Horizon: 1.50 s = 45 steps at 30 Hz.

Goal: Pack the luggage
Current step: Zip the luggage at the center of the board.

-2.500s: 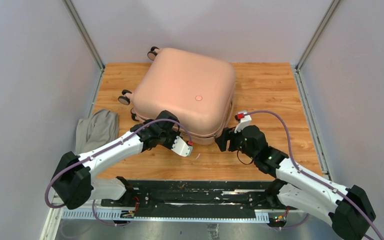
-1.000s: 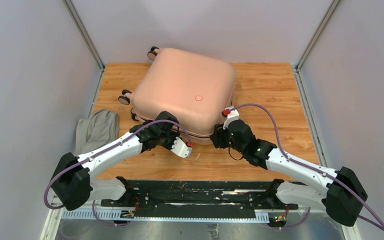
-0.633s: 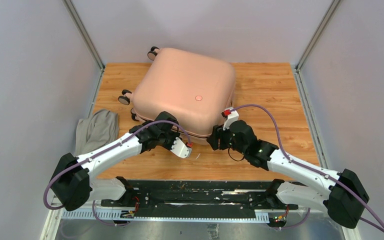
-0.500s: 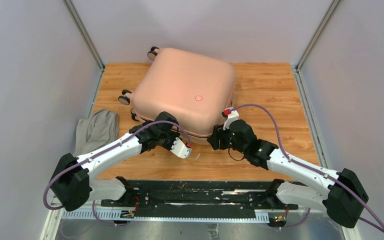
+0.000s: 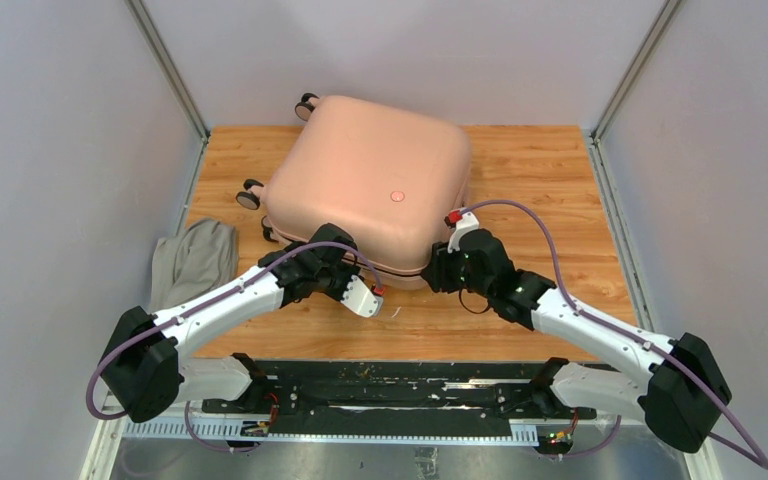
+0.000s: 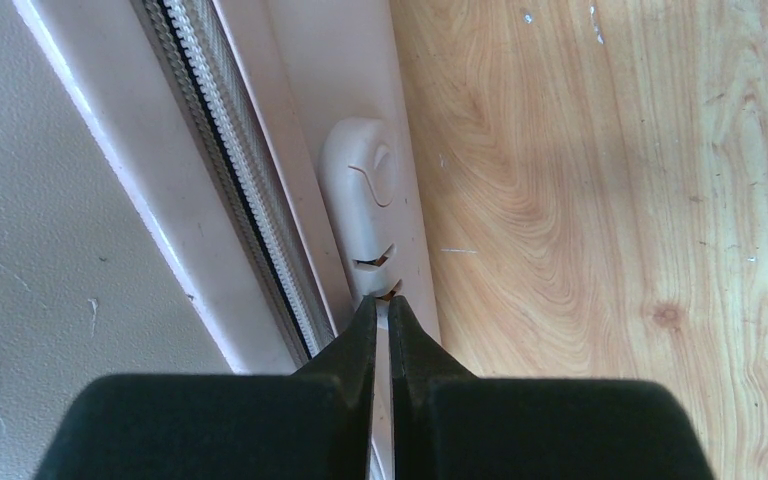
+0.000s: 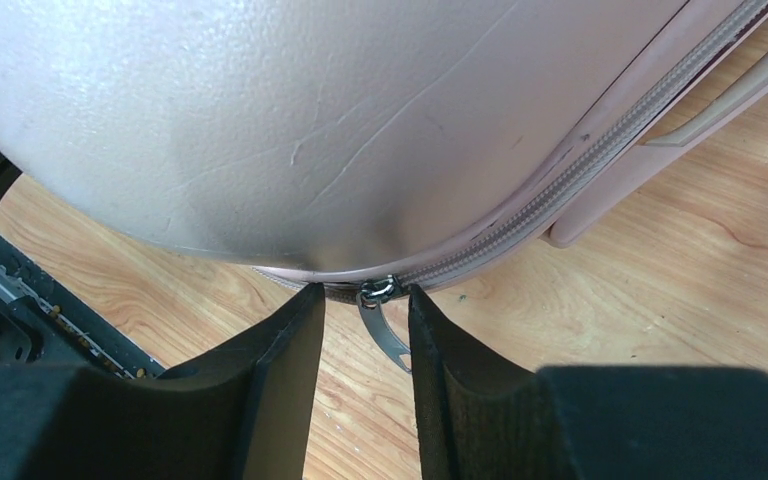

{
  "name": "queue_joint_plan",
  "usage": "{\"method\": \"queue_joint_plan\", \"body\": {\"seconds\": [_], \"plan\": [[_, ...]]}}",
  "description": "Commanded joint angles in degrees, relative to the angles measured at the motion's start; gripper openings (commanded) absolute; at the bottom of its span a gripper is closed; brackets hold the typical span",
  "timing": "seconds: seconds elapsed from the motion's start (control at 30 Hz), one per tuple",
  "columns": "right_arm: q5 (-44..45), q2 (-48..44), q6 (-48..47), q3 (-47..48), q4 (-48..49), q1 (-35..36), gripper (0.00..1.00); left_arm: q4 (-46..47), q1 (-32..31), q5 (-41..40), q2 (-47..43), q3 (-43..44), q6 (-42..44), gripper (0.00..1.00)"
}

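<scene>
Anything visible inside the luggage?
No. The luggage lies with its lid down, so the shell hides the interior. Outside, the zipper pull hangs between the right gripper's open fingers, and a grey cloth lies beside it.

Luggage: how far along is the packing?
Done: nothing visible; the luggage lies shut, grey cloth lies outside. In hand: right gripper straddles the zipper pull, jaws open; left gripper shut at the seam. Left: unzip, open, load cloth.
</scene>
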Motion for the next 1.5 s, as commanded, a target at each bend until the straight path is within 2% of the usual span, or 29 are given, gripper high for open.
{"method": "queue_joint_plan", "body": {"seconds": [0.0,0.2,0.33,0.73,1.03,1.13,1.27,1.4,1.47], "plan": [[-2.9,1.9,-1.0,1.3,-0.4,-1.0,0.40,0.3,-1.0,5.6,1.8,-1.9,0.4,0.00],[-3.4,-2.5,-1.2,0.2,-4.0,-1.0,0.49,0.2,-1.0,5.5,1.6,-2.3,1.0,0.00],[-4.4,-3.5,-1.4,0.2,-5.4,-2.0,0.51,0.3,-1.0,5.5,1.5,-2.4,0.8,0.00],[-8.1,1.8,-1.9,1.6,-3.8,-3.3,0.49,0.3,-1.0,5.2,1.7,-2.0,0.9,0.00],[-9.0,4.1,-3.3,3.1,-0.6,-5.1,0.44,0.4,-1.0,5.2,1.6,-1.8,0.7,0.00],[-10.5,5.5,-3.4,3.9,0.6,-5.4,0.37,0.4,-1.0,5.2,1.6,-1.7,0.6,0.00],[-12.3,6.1,-2.8,3.9,0.6,-5.6,0.24,0.4,-1.0,5.2,1.5,-1.9,0.7,0.00],[-12.9,4.5,-2.5,3.3,0.6,-5.6,0.04,0.4,-1.0,5.3,1.4,-2.1,0.8,0.00],[-13.3,3.5,-2.5,2.9,2.4,-5.7,0.00,0.3,-1.0,5.3,1.4,-2.1,0.8,0.00]]}}
